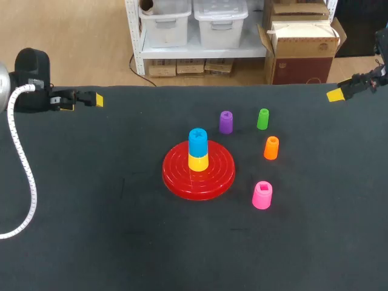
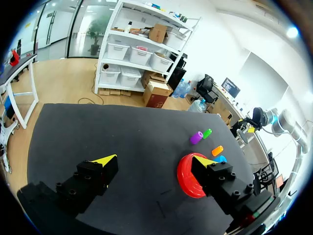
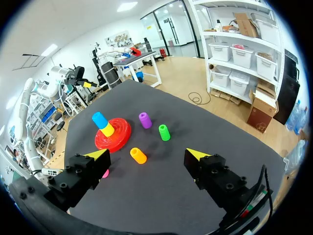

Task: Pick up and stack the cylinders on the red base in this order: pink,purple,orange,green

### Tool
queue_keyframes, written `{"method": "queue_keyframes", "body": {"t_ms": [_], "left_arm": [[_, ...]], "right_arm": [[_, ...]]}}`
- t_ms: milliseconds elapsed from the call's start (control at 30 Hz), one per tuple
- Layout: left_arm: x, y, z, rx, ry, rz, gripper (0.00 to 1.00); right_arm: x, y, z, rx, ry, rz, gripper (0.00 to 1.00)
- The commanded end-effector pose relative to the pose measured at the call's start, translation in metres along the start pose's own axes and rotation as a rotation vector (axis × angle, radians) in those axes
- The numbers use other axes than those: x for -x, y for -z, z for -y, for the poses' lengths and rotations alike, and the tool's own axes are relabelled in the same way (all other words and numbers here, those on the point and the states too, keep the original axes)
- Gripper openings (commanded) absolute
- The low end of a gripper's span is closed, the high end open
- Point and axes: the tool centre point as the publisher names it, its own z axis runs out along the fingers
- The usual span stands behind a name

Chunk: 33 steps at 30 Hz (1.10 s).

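Head view: red base (image 1: 182, 182) mid-table on black table (image 1: 91, 242), yellow cylinder (image 1: 198, 162) on its post, blue cylinder (image 1: 197, 142) stacked on top. Clock centred on base: purple cylinder (image 1: 225, 122) at 1, green cylinder (image 1: 262, 119) at 2, orange cylinder (image 1: 271, 148) just short of 3, pink cylinder (image 1: 262, 195) at 4. All four standing on the cloth, apart from each other and off the base. Left gripper (image 1: 85, 100) at 10, by the far table edge; right gripper (image 1: 335, 95) at 2, also at the far edge. Both well away from the cylinders. Jaw gap unreadable from here.

Left wrist view, 12 = straight ahead of fingers: left gripper (image 2: 154, 159) spread wide, nothing between. Base (image 2: 186, 176) at about 1, partly hidden by one finger. Blue (image 2: 220, 158) and orange (image 2: 217, 150) beyond it, purple (image 2: 196, 137) and green (image 2: 207, 132) farther still.

Right wrist view: right gripper (image 3: 146, 153) spread wide, gripping nothing. Orange (image 3: 138, 155) on the cloth ahead, between the finger lines, untouched. Green (image 3: 164, 132) at 1, purple (image 3: 145, 119) at 12, base (image 3: 122, 129) with yellow (image 3: 107, 131) and blue (image 3: 100, 119) at 11. Pink (image 3: 105, 173) peeking out beside one finger.
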Motion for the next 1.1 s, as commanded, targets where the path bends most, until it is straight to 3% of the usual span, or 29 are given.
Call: {"method": "queue_keyframes", "body": {"t_ms": [33, 933, 967, 1100], "left_arm": [[0.002, -0.001, 0.002, 0.012, 0.002, -0.009, 1.00], [0.002, -0.001, 0.002, 0.012, 0.002, -0.009, 1.00], [-0.001, -0.001, 0.005, -0.035, -0.068, -0.016, 1.00], [-0.015, 0.013, 0.026, -0.298, -0.515, -0.006, 1.00]], "right_arm": [[-0.001, 0.000, -0.001, -0.002, 0.001, 0.002, 1.00], [-0.001, 0.000, -0.001, -0.002, 0.001, 0.002, 1.00], [-0.001, 0.000, -0.001, -0.002, 0.001, 0.002, 1.00], [-0.001, 0.000, -0.001, -0.002, 0.001, 0.002, 1.00]]}}
